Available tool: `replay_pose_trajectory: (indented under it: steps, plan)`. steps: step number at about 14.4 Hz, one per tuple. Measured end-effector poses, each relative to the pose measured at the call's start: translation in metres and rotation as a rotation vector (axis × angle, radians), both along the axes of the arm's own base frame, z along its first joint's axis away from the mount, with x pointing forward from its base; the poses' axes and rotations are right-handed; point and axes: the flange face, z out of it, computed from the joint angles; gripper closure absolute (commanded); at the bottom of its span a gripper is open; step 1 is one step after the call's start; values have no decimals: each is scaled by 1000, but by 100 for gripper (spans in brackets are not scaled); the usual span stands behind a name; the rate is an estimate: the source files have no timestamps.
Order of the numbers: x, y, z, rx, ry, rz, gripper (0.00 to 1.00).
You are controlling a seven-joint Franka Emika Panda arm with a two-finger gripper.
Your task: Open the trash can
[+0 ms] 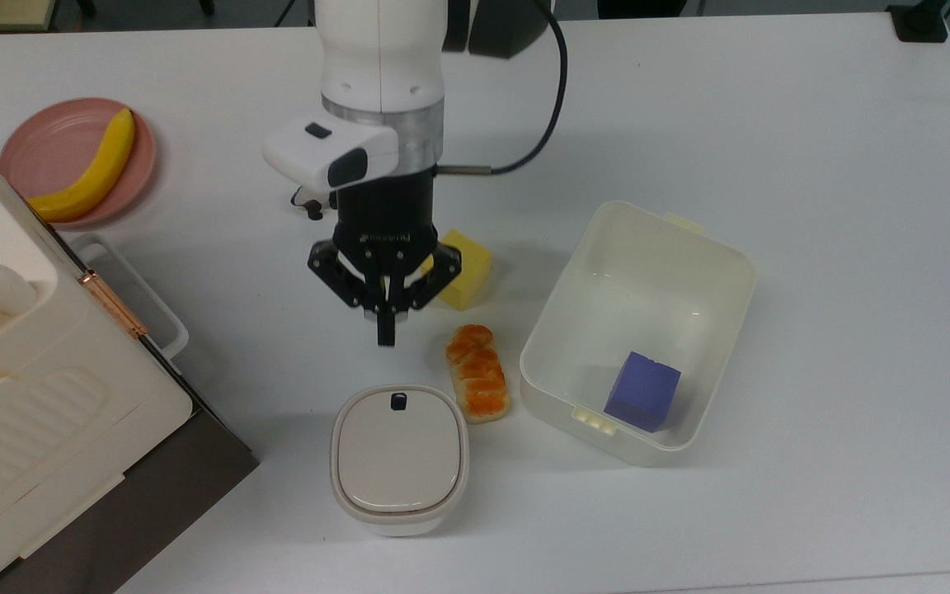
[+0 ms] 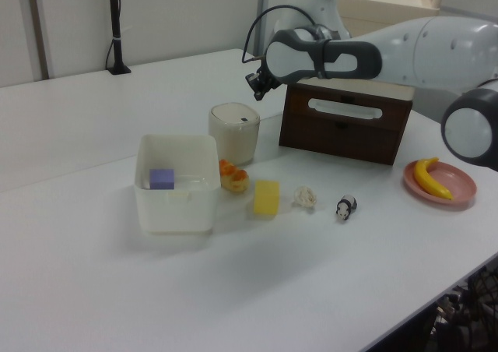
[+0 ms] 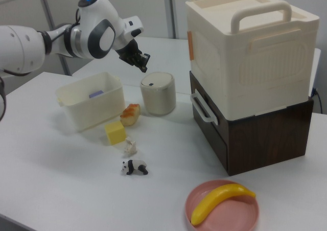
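The trash can (image 1: 399,458) is a small cream bin with a beige lid, which lies flat and closed. Its black button (image 1: 398,401) sits at the lid's far edge in the top view. My gripper (image 1: 386,332) hangs in the air just beyond that button, pointing down. It is shut with nothing between its fingers, and it does not touch the bin. In the left view the gripper (image 2: 255,87) is above and right of the trash can (image 2: 234,132). In the right view the gripper (image 3: 144,63) hovers over the bin's (image 3: 158,93) left rim.
A bread roll (image 1: 477,373) lies right beside the bin, and a yellow cube (image 1: 467,268) is partly under my wrist. The cream tub (image 1: 648,280) with a purple cube (image 1: 642,391) stands to the top view's right. The big cream appliance (image 1: 30,396) and the pink plate (image 1: 46,140) with a banana (image 1: 87,169) are at the top view's left.
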Motion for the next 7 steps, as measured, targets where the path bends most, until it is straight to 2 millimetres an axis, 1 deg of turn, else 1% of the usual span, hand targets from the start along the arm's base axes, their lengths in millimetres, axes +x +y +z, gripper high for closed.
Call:
replay_pose_trajectory:
  steps: [1, 3, 6, 7]
  plan:
    - [5, 1, -5, 1, -17, -3, 100]
    - [17, 3, -25, -2, -41, -6, 100]
    - [36, -5, -56, -32, -44, -19, 100]
    - [40, -5, -67, -39, -38, -18, 100]
